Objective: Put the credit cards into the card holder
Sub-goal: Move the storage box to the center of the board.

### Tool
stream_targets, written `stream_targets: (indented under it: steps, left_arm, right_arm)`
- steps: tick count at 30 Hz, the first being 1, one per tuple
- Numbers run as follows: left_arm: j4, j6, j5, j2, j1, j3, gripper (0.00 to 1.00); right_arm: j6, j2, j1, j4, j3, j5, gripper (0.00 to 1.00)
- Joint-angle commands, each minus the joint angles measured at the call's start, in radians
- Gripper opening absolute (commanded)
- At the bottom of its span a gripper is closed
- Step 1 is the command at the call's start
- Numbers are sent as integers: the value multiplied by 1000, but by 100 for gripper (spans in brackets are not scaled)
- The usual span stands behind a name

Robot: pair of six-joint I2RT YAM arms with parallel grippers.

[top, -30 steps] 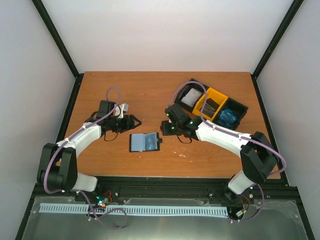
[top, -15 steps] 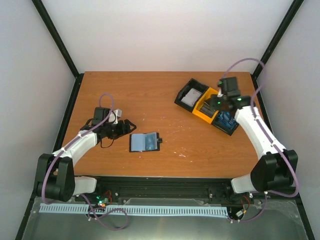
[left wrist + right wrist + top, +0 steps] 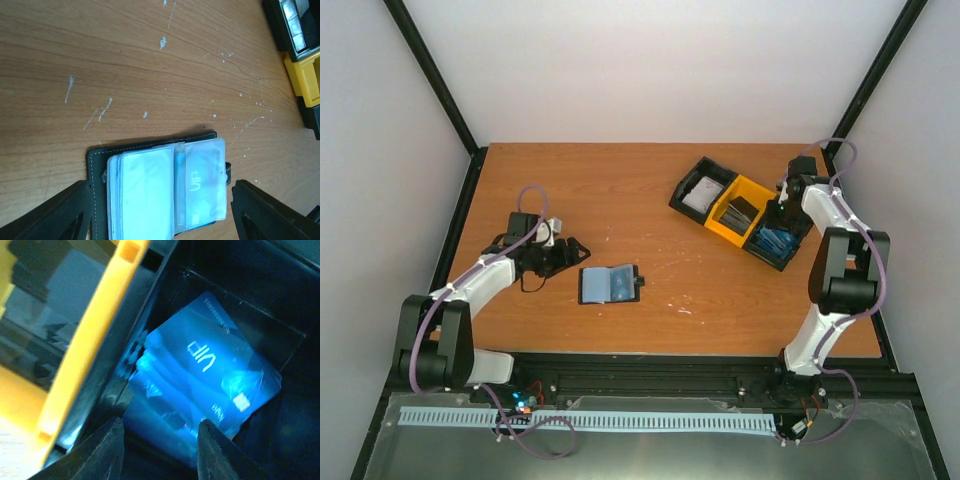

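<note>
The card holder (image 3: 610,284) lies open on the table, its clear sleeves up. In the left wrist view the card holder (image 3: 160,192) sits between my left fingers (image 3: 55,215), and a blue VIP card (image 3: 202,185) shows inside its right sleeve. My left gripper (image 3: 573,249) is open just left of the holder, holding nothing. The credit cards (image 3: 200,380), bright blue, are stacked in the tray's right black compartment (image 3: 775,240). My right gripper (image 3: 157,450) is above that compartment, jaws apart but not yet around the stack.
The three-compartment tray (image 3: 705,165) stands at the back right. Its left part holds grey-white cards (image 3: 700,197) and its yellow middle (image 3: 725,228) holds dark cards. Black frame posts rise at the table's back corners. The right arm reaches along the table's right edge.
My right arm has swung from beside the card holder to the tray's right compartment, and its jaws have narrowed a little. The left gripper has drawn back slightly left and opened wider.
</note>
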Motion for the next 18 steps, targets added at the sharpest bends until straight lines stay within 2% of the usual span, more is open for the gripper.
stream_targets:
  steps: [1, 5, 10, 14, 18]
  left_arm:
    - [-14, 20, -8, 32, 12, 54, 77]
    - [-20, 14, -12, 69, 12, 72, 77]
    - [-38, 23, -25, 103, 14, 112, 77]
    - [-41, 26, -31, 126, 14, 139, 77]
    - [-38, 29, -27, 145, 14, 146, 77]
  right_arm:
    - [-94, 103, -28, -29, 89, 47, 39]
    - [-158, 208, -36, -52, 174, 84, 39]
    - [-205, 297, -39, -84, 251, 44, 43]
    - [-216, 286, -35, -86, 238, -50, 43]
    - [-226, 236, -6, -64, 181, -75, 45]
